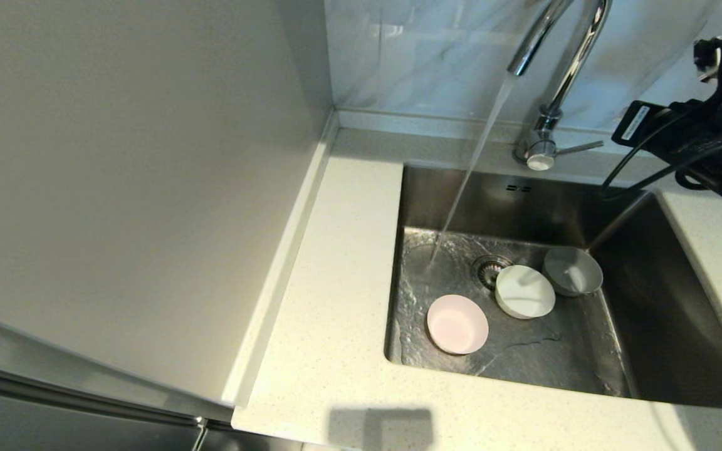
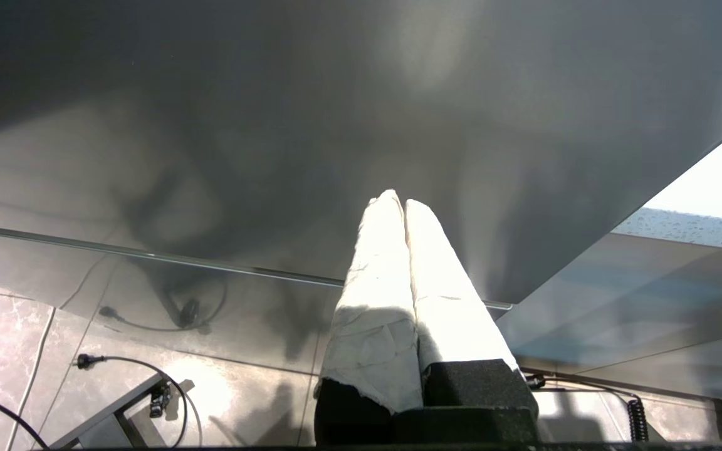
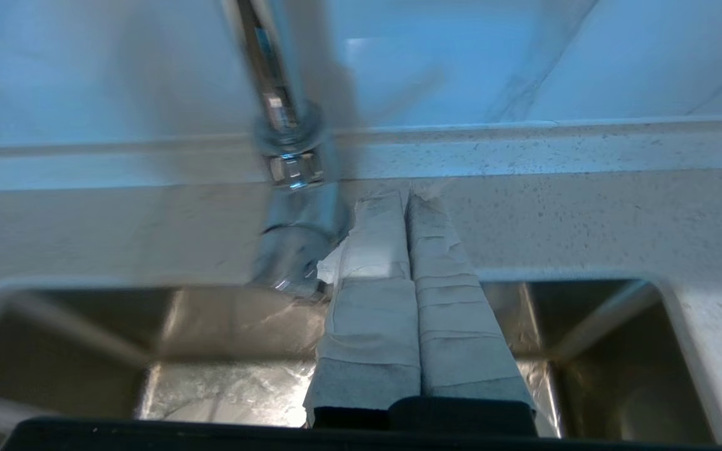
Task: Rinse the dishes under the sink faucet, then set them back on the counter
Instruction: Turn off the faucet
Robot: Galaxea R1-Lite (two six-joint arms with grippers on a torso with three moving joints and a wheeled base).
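Observation:
Three small bowls sit on the wet floor of the steel sink (image 1: 668,326): a pale pink bowl (image 1: 457,324) nearest the front, a white bowl (image 1: 524,291) beside the drain strainer (image 1: 490,270), and a light grey bowl (image 1: 573,270) further right. Water runs from the chrome faucet (image 1: 555,81) onto the sink floor left of the drain, missing the bowls. My right gripper (image 3: 406,200) is shut and empty, just beside the faucet's base (image 3: 298,244), above the sink's back edge. My left gripper (image 2: 397,202) is shut and empty, parked low beside a dark cabinet front.
The speckled counter (image 1: 342,263) wraps the sink on the left, front and right. A plain beige wall panel (image 1: 129,188) stands at the left. My right arm (image 1: 712,131) with its cables hangs over the sink's back right corner. The faucet's lever (image 1: 577,148) points right.

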